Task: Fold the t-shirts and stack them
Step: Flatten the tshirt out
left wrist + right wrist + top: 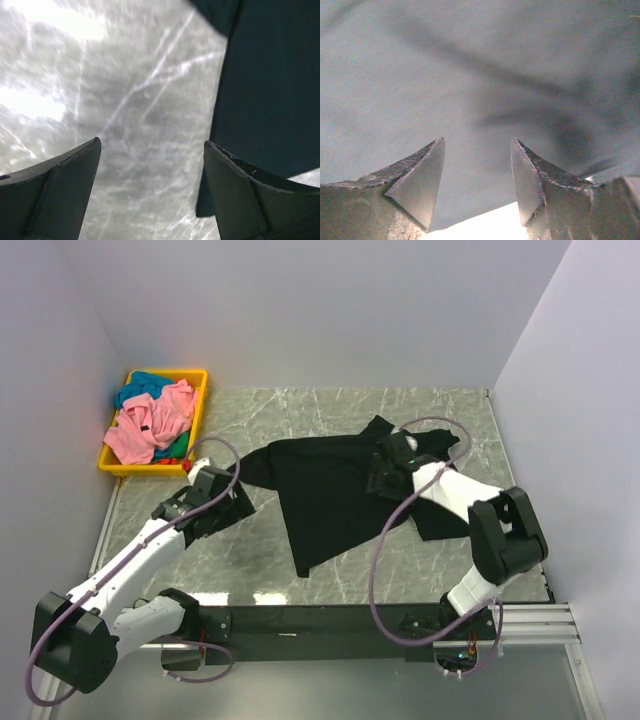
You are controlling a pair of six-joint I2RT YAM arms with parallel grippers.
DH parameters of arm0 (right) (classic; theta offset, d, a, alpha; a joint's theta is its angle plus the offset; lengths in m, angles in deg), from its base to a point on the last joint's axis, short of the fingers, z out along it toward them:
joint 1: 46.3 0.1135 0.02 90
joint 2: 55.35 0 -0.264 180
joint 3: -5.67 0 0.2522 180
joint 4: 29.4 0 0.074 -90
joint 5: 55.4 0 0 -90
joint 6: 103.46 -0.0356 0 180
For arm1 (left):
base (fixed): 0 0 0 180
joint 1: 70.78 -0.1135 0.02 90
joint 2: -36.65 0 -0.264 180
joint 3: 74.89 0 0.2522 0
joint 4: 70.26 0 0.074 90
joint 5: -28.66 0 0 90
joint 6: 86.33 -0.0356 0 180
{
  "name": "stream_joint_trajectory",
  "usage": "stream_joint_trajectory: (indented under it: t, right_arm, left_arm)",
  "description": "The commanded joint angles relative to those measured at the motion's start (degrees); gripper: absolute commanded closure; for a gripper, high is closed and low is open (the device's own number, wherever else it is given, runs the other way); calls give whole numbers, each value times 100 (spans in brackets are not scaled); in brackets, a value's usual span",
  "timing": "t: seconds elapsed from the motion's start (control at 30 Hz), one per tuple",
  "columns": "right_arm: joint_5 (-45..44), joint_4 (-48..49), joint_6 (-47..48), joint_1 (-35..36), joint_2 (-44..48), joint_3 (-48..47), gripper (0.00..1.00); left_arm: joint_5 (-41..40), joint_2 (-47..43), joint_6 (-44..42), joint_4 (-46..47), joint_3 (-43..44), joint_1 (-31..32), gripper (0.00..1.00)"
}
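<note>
The black t-shirt (330,490) lies spread and rumpled on the marble table (330,410), partly folded over on its right side. My left gripper (235,502) is open and empty just off the shirt's left sleeve. In the left wrist view it hangs over bare marble with the black cloth (272,90) beside its right finger. My right gripper (385,478) is open over the shirt's right part. The right wrist view shows mostly dark cloth (470,80) close under the spread fingers. The pink t-shirt (150,425) and the teal t-shirt (145,385) lie bunched in a yellow bin.
The yellow bin (199,390) stands at the table's far left corner. White walls close in the left, back and right sides. The arm bases and a black rail (330,620) run along the near edge.
</note>
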Motion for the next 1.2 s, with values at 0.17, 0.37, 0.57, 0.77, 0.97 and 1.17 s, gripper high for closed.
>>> stream_joint_trajectory:
  t: [0.17, 0.37, 0.57, 0.77, 0.97, 1.17]
  right_arm:
    - [-901, -239, 400, 2897, 677, -153, 35]
    - [-1561, -1073, 127, 4478, -341, -1136, 36]
    - [-2107, -1847, 153, 5096, -1536, -2175, 37]
    - [-2089, -2050, 224, 5219, -1995, -2641, 39]
    - [-2159, -2287, 233, 5246, -2469, -2993, 50]
    - [-2116, -2384, 338, 5158, -2584, -3388, 95]
  left_arm:
    - [214, 80, -1266, 279, 486, -1397, 11]
    - [408, 81, -1714, 666, 259, -2162, 11]
    - [478, 98, -1750, 912, -6, -2216, 12]
    - [469, 72, -1750, 956, 3, -2216, 13]
    - [513, 19, -1776, 991, -6, -2216, 13]
    - [619, -25, -1811, 1027, -24, -2216, 18]
